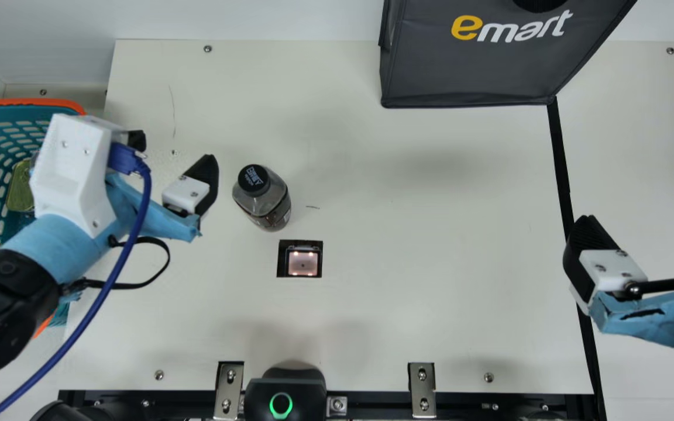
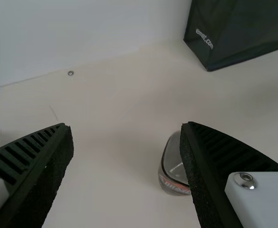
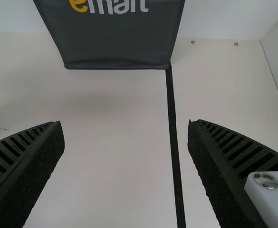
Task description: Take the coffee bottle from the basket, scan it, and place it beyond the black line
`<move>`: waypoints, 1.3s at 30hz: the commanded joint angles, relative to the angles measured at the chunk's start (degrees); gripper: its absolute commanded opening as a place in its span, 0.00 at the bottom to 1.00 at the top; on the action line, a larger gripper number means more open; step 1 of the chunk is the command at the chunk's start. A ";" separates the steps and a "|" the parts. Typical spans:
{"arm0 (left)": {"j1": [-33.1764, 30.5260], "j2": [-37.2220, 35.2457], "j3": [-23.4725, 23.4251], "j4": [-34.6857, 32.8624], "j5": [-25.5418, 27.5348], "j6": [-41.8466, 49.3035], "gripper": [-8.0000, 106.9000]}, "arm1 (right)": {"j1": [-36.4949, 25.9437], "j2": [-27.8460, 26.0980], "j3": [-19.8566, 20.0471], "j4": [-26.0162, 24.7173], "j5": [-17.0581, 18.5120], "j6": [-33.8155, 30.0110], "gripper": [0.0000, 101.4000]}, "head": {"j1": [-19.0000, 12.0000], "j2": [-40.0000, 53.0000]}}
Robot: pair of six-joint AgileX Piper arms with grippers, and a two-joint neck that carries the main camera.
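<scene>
Nothing gripped, and a slick pick-up lay ahead

From my distant station I looked over the wide cream tabletop (image 1: 407, 310). A dark grey fabric bag with stiff sides (image 1: 466, 64) stood at its far side, and a teal slotted plastic basket with an orange rim (image 1: 21, 102) sat at its left edge. Down the right side ran the long, narrow black line (image 1: 561, 169).

My left black-fingered gripper (image 1: 174, 147) hung released between basket and bottle, its fingers well parted. My right black-fingered gripper (image 3: 126, 124) was likewise spread and empty, over the black line.

The clear, black-capped coffee bottle with the dark label (image 1: 267, 203) stood upright on the tabletop, already out of the basket, near the small square glowing scanner (image 1: 303, 263) but not over it.

I judged it rigid, with modest weight if full and smooth walls that could slide between the ribs. I couldn't tell glass from plastic, so I would have treated it as breakable. The straight body below the shoulder looked the best hold: level, centred, firmly pressed. The narrow cap offered little and might twist. Scanning seemed next, with the label kept uncovered.
</scene>
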 commanded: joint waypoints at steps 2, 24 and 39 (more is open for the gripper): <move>-1.59 0.72 -0.75 0.29 1.35 -1.21 0.85 | 0.00 0.00 0.00 0.00 0.00 0.00 0.90 | -1.57 0.00; -8.45 6.32 -5.14 -2.56 8.24 -3.16 0.85 | 0.00 0.00 0.00 0.00 0.00 0.00 0.90 | -1.57 0.00; -9.51 12.00 -7.22 -2.77 9.49 -4.70 0.85 | 0.00 0.00 0.00 0.00 0.00 0.00 0.90 | -1.57 0.00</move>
